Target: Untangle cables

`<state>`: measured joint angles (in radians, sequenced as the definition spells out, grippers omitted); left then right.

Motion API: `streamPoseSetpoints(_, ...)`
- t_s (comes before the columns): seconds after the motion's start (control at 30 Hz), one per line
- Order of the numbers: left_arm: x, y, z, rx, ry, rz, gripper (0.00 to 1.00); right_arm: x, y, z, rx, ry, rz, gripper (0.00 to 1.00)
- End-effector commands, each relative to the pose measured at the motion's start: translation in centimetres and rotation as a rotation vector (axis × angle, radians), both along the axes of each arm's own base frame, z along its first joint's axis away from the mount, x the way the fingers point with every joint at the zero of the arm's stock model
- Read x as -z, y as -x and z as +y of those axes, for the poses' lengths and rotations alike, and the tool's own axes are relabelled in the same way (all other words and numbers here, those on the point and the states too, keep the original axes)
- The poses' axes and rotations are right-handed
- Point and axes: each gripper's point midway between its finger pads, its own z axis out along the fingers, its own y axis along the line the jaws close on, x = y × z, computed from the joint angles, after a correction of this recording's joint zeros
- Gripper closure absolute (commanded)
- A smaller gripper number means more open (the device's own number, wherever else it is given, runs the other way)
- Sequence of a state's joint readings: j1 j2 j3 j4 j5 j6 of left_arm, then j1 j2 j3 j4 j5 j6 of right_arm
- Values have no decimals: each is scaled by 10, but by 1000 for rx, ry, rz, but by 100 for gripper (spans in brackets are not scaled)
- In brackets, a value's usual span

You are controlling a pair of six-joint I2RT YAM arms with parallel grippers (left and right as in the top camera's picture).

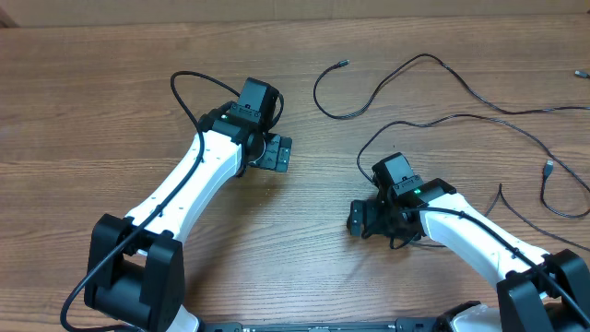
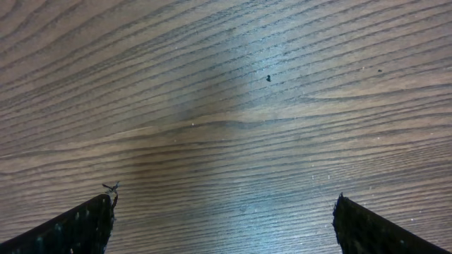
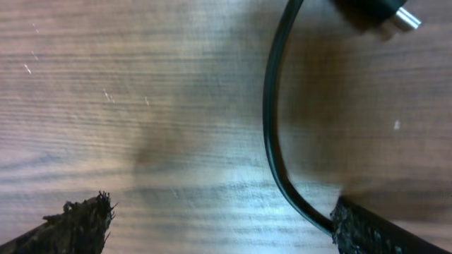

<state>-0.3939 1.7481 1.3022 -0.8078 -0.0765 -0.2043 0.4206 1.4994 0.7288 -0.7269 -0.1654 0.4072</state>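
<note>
on the wooden table (image 1: 304, 267) the cables (image 1: 461, 115) lie across the far right part, thin black lines looping and curving, well apart from my left gripper (image 1: 284, 154). my left jaws stand spread wide, with nothing between them. the left wrist view gives only bare wood grain between my two dark fingertips (image 2: 85, 222), so no cable shows near that gripper (image 2: 222, 201).

my right gripper (image 1: 355, 218) sits closer to the cables. its jaws are spread wide too and pinch nothing. from overhead, one cable curves in toward my right wrist and goes out of sight behind it. that view does not show where it runs from there.

the right wrist view shows it. one cord (image 3: 268, 106) comes down from the top edge, bows across the wood inside the gap (image 3: 219, 204), and meets the tip of the finger (image 3: 367, 229) at the lower right. i cannot tell whether it touches that finger or passes beneath it. a blurred plug end (image 3: 392, 14) with a pale metal tip lies at the top right corner, just beside the cord.
</note>
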Motion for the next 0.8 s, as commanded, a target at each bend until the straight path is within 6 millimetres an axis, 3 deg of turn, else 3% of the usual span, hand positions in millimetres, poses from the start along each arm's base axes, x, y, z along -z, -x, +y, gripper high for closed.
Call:
streamPoseSetpoints(0.0, 3, 1, 3, -13, -11, 5, 0, -5, 5, 7, -36, -26, 22, 0)
streamPoseSetpoints(0.1, 3, 1, 3, -13, -11, 5, 1, -5, 15, 14, -82, -44, 48, 1)
streamPoseSetpoints(0.5, 3, 1, 3, -13, -11, 5, 1, -9, 56, 72, -394, -103, 31, 2)
streamPoseSetpoints(0.77, 3, 1, 3, -13, -11, 5, 0, -8, 57, 78, -371, -93, 17, 2)
